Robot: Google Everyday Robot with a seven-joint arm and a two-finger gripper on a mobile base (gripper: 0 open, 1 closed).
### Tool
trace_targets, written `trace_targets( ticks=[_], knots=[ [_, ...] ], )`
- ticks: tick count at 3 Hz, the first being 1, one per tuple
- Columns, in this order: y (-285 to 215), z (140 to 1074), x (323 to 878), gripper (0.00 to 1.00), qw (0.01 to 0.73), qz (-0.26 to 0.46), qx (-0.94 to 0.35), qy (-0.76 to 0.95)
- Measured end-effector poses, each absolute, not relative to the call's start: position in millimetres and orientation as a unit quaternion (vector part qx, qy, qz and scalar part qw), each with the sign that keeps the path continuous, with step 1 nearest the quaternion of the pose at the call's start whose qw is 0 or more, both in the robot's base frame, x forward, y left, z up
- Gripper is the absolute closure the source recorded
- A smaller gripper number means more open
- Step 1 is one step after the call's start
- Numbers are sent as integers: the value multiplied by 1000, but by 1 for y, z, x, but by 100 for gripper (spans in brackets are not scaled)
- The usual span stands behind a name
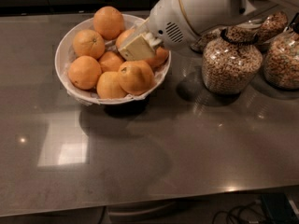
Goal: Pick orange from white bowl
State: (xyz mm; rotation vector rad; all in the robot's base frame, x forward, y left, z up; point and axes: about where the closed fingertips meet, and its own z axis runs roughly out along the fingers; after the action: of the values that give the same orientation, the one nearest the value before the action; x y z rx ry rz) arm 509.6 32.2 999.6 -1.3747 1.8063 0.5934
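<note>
While the end effector (136,47) hangs over the bowl (60,55), the orange (135,77) sits just on its near side; open or shut, I cannot tell.

Glass jars of cereal (231,64), glossy grey countertop (177,148)

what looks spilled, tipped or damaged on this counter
Nothing stands out. The oranges sit heaped inside the white bowl, the glass jars stand upright on the counter with no spill visible, and the gripper hangs over the bowl's right side.
</note>
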Motion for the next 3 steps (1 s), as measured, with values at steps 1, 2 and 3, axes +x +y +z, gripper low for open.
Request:
trace_targets(
  ticks=[1, 2, 3],
  knots=[
    [14, 981, 513, 61, 381, 220, -523, 730],
    [6, 975, 513, 57, 381, 206, -515, 740],
    [5, 979, 512, 34, 386, 196, -514, 740]
  ],
)
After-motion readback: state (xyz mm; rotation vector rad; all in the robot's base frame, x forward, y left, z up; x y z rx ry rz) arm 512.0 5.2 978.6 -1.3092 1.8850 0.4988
